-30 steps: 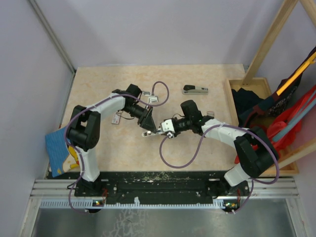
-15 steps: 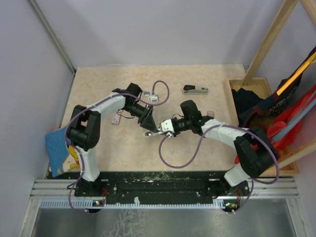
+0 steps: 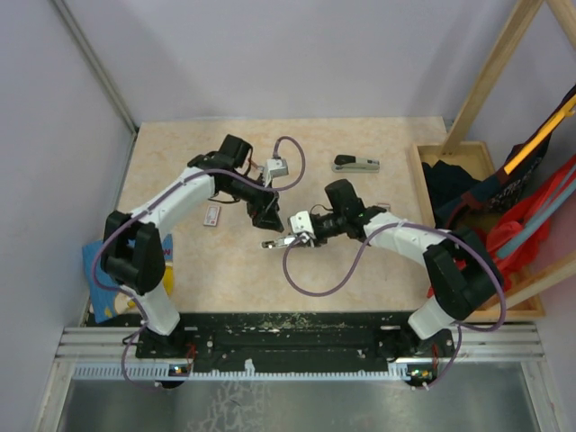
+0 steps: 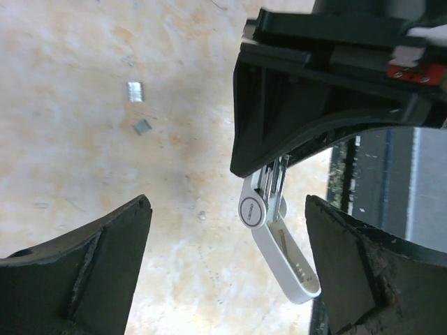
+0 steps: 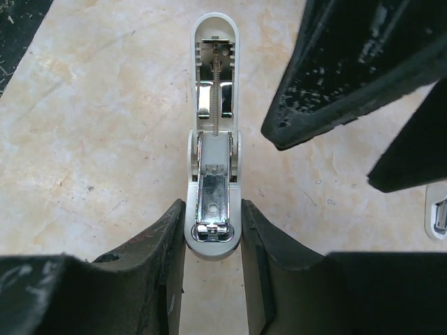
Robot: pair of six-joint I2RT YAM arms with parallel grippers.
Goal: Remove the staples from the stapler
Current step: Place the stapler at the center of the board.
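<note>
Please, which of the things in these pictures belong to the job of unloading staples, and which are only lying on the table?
Belong to the job: open white stapler, pinched in the right gripper; two loose staples on the table.

Only lying about: black-topped stapler, untouched at the far side; white-and-red tag; dark fabric in the wooden box.

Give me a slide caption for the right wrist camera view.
Right tool grips the hinged-open stapler by one end, left tool open beside it.
</note>
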